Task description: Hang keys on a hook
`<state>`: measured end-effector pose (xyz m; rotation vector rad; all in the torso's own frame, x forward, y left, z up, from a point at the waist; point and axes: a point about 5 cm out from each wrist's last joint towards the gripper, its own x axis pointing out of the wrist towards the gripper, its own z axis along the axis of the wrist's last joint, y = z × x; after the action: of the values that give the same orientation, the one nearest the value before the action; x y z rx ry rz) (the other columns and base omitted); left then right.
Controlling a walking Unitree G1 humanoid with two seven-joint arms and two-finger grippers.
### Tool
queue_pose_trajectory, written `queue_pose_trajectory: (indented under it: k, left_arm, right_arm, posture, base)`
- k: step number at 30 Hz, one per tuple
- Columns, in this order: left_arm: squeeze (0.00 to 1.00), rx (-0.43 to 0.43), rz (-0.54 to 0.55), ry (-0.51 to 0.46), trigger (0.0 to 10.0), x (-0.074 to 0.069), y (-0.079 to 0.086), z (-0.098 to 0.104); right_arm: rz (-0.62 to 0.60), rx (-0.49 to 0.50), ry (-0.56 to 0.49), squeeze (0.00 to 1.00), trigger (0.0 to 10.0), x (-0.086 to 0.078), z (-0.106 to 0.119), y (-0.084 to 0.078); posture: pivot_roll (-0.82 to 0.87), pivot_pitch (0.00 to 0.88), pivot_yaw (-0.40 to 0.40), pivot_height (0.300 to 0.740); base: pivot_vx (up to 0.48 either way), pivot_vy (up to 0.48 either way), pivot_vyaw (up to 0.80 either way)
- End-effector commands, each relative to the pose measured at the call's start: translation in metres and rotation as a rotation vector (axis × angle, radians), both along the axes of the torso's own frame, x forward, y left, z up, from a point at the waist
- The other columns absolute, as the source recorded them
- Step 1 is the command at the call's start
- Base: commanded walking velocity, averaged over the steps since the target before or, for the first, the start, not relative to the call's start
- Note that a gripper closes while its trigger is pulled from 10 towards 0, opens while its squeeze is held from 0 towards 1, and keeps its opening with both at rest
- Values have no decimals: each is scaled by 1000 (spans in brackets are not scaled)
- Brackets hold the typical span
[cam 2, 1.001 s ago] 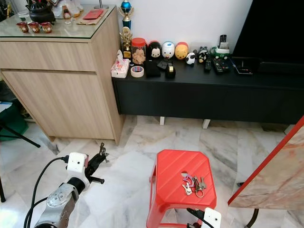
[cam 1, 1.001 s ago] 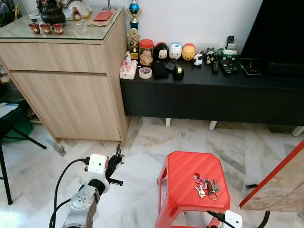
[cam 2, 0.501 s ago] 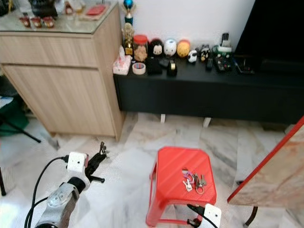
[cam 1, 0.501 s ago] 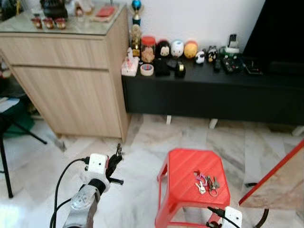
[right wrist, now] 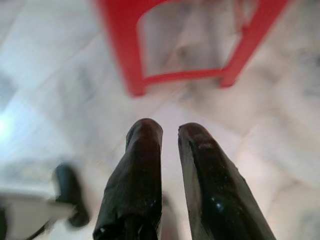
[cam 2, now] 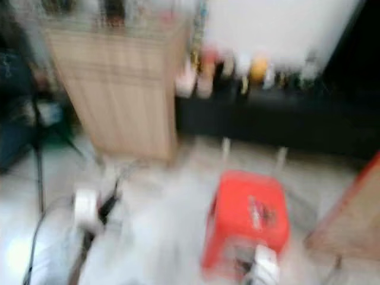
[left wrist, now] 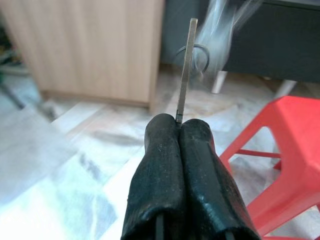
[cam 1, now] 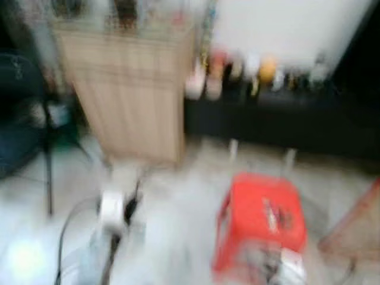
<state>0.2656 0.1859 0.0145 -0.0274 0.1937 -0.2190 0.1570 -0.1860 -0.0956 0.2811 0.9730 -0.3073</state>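
My left gripper (left wrist: 180, 125) is shut on a thin metal key (left wrist: 186, 70) that sticks straight out past the fingertips. A ring with more keys (left wrist: 210, 45) swings blurred at its far end. In the blurred head views this gripper (cam 1: 127, 205) is held low over the marble floor, left of the red stool (cam 1: 261, 205). A second bunch of keys (cam 1: 276, 215) lies on the stool's top. My right gripper (right wrist: 169, 127) hangs low beside the stool's legs, its fingers a narrow gap apart with nothing between them.
A wooden cabinet (cam 1: 127, 89) stands at the back left. A long black low console (cam 1: 279, 113) with small toys and jars on it runs along the wall. A dark chair (cam 1: 35, 113) is at the left. A red-edged board (cam 1: 356, 231) leans at the right.
The whole head picture has shifted and gone heavily blurred, so the camera is moving. The left gripper still holds the key left of the stool.
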Motion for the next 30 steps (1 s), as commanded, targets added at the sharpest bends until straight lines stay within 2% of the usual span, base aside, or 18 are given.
queue_pose_trajectory:
  k: [1,24,30]
  left_arm:
    - [0,1,-13,-65,10000,12,-1,15]
    - [0,21,-35,-83,10000,11,-3,18]
    - [0,28,-45,-85,10000,12,-3,19]
  right_arm:
    - [5,4,-15,0,10000,7,3,3]
    - [5,-2,-6,0,10000,5,2,1]
    - [6,-2,-3,0,10000,5,1,2]
  posture:
    - [21,0,-52,740]
    - [23,9,-50,740]
    - [24,10,-50,740]
  base:
    - [0,0,0]
    - [0,0,0]
    - [0,-363,0]
